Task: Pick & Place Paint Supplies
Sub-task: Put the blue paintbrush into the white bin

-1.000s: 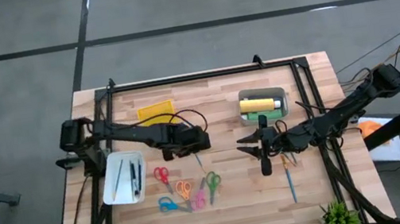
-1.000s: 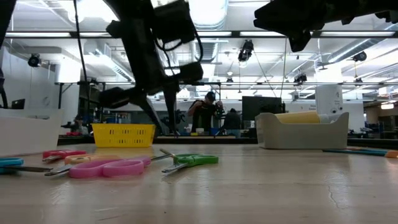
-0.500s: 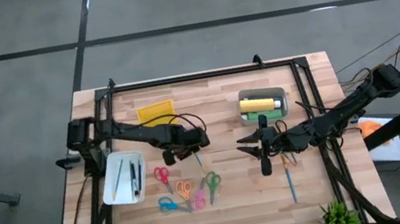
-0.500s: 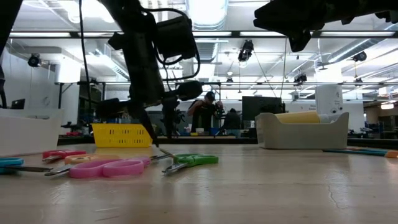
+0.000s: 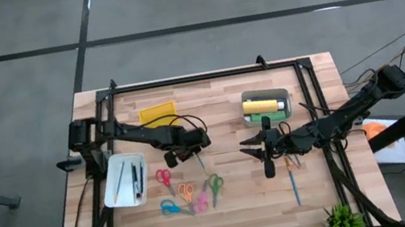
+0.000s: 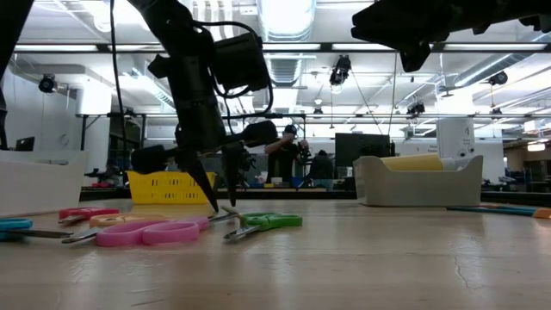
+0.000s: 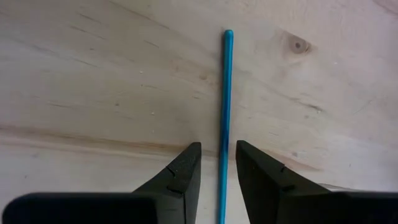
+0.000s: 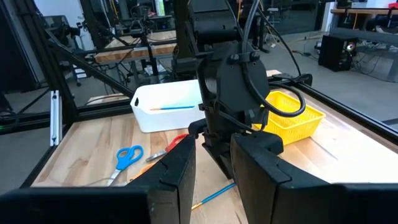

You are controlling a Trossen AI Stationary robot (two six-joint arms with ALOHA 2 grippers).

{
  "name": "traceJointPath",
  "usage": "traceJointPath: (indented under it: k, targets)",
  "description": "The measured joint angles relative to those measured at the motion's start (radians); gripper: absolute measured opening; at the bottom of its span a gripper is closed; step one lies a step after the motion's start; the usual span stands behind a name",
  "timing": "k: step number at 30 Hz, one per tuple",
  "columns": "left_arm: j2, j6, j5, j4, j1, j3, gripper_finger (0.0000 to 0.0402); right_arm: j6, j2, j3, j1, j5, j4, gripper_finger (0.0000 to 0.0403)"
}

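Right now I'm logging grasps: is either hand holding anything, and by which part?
Nothing is held. The left hand straddles a teal brush lying on the table, fingers open. The right hand hangs empty.

No legible text, labels or numbers anywhere.

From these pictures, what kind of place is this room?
Probably a robotics lab or workshop: a wooden table inside a black frame, other workbenches behind, and bare ceiling lights.

Even overhead lighting, with bright ceiling lamps glaring in the low view. The near bench is in focus; shadows are soft.
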Motion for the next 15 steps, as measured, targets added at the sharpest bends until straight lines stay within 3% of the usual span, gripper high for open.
traceJointPath:
  k: [4, 12, 15]
  targets:
    - [-0.001, -0.01, -0.003, 0.009, 0.002, -0.009, 0.0098, 0.0, 0.0, 0.0, 0.0, 0.0, 0.001, 0.0102]
    - [-0.002, 0.005, -0.003, 0.003, 0.013, -0.018, 0.0011, 0.0, 0.0, 0.0, 0.0, 0.0, 0.001, 0.0102]
    - [0.0, 0.006, -0.012, 0.018, 0.016, -0.018, 0.0007, 0.0, 0.0, 0.0, 0.001, 0.0, 0.0, 0.0102]
